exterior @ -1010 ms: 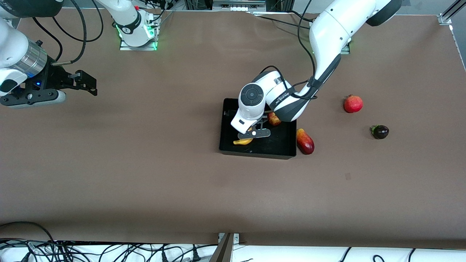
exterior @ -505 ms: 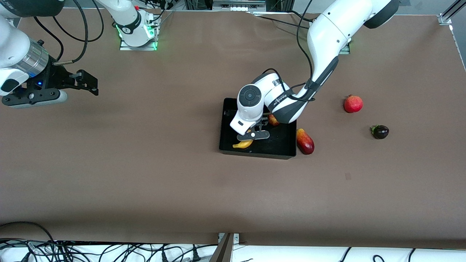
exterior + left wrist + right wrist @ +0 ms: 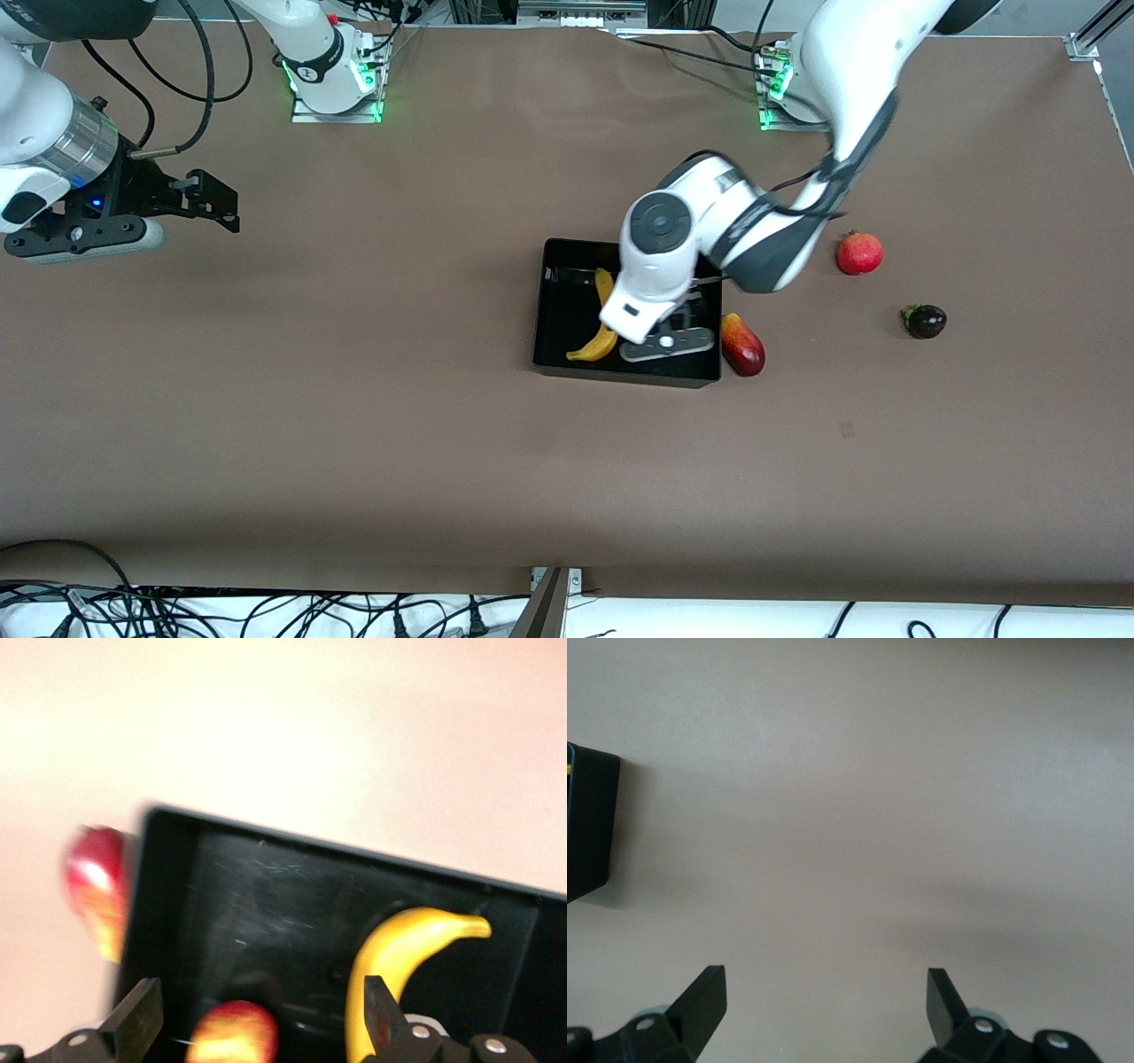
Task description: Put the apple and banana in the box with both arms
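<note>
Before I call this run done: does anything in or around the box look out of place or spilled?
Nothing stands out. The banana and apple both lie inside the box; the mango sits just outside its wall. The left gripper is open over the box; the right gripper waits, open.

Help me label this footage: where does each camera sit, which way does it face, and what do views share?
Front view: high across the table, facing both arm bases; right gripper waits over bare table.
Left wrist view: on the left arm's wrist, looking down between open left gripper fingers into the box.
Right wrist view: on the right wrist, facing bare table, fingers open, box corner visible.
Shared by front and left wrist: banana, mango.
</note>
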You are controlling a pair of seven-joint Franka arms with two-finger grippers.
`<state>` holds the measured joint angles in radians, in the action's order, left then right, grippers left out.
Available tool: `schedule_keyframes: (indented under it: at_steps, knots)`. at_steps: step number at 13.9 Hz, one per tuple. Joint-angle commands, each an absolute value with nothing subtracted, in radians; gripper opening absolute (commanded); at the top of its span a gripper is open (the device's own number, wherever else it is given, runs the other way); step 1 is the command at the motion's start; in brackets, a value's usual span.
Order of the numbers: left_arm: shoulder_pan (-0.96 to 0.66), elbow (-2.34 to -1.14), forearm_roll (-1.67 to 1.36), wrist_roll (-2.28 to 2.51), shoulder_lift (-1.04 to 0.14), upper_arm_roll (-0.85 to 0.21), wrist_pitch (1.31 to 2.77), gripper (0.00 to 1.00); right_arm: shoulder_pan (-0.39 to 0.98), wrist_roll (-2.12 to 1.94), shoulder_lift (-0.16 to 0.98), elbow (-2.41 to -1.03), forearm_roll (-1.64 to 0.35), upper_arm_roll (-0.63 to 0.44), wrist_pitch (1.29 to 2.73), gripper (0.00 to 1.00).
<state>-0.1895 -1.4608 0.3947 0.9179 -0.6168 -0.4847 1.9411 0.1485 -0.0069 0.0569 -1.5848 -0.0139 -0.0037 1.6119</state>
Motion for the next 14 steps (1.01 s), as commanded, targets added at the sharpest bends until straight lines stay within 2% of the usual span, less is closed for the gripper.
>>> schedule_keyframes:
  at_steps: [1,8,11,13,14]
  knots:
    - [-0.126,-1.480,0.357,0.792,-0.546,-0.489,1.884,1.00,0.133,-0.012,0.055,-1.575,-0.008,0.012,1.611,1.00]
    - [0.012,-1.476,0.353,0.452,-0.428,-0.492,1.729,1.00,0.133,-0.012,0.055,-1.575,-0.008,0.012,1.612,1.00]
    - [0.058,-1.407,0.333,0.304,-0.384,-0.485,1.611,1.00,0.133,-0.012,0.055,-1.575,-0.008,0.012,1.614,1.00]
    - [0.046,-1.414,0.244,0.229,-0.270,-0.422,1.568,1.00,0.133,-0.012,0.055,-1.575,-0.008,0.012,1.614,1.00]
    - [0.038,-1.430,0.179,0.166,-0.246,-0.338,1.568,1.00,0.133,-0.012,0.055,-1.575,-0.008,0.012,1.614,1.00]
